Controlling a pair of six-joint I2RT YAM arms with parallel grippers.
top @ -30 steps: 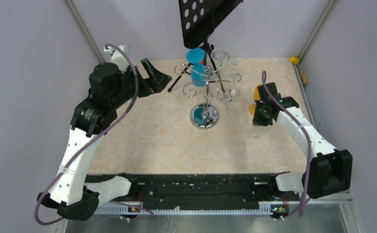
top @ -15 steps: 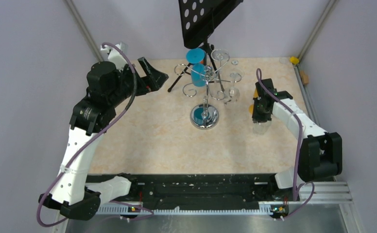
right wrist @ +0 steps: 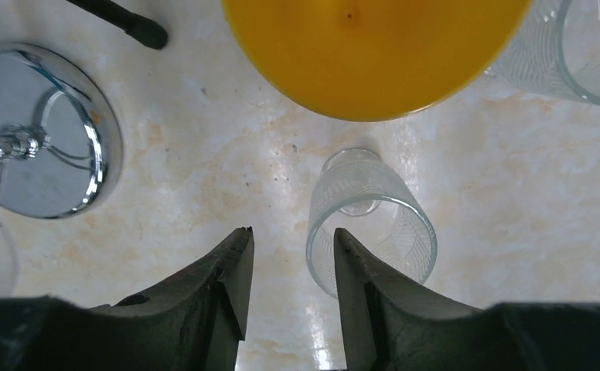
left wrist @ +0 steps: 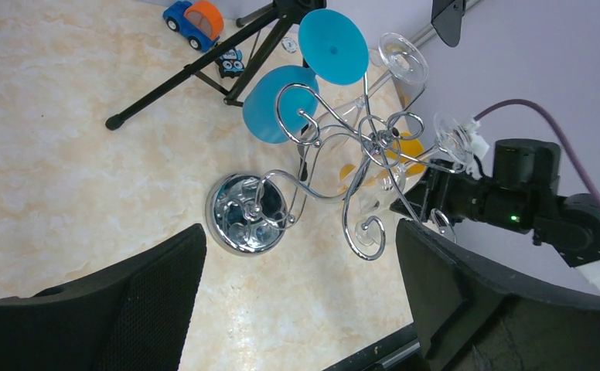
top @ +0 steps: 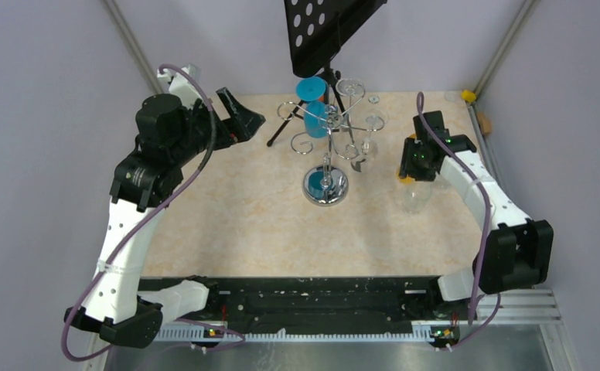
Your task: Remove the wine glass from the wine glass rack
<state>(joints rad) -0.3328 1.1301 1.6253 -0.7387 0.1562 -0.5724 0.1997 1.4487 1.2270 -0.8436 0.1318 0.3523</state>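
Observation:
The chrome wine glass rack point(top: 326, 147) stands mid-table on its round mirrored base point(top: 325, 186). One blue glass point(top: 315, 116) and clear wine glasses point(top: 366, 147) hang from its scrolled arms; it also shows in the left wrist view point(left wrist: 343, 154). A clear ribbed glass point(top: 414, 197) stands upright on the table right of the rack. My right gripper point(top: 414, 164) hovers above it, open and empty. In the right wrist view point(right wrist: 291, 239) that glass point(right wrist: 374, 224) sits just beyond the right fingertip. My left gripper point(top: 239, 116) is wide open, left of the rack.
An orange glass point(right wrist: 374, 46) and another clear glass point(right wrist: 583, 46) stand beyond the right gripper. A black tripod stand with a perforated plate point(top: 328, 31) rises behind the rack. A toy car point(left wrist: 192, 19) lies at the back. Frame posts stand at the far corners.
My right gripper has pulled up and back from the clear glass, which now stands alone on the table. The left arm has barely shifted.

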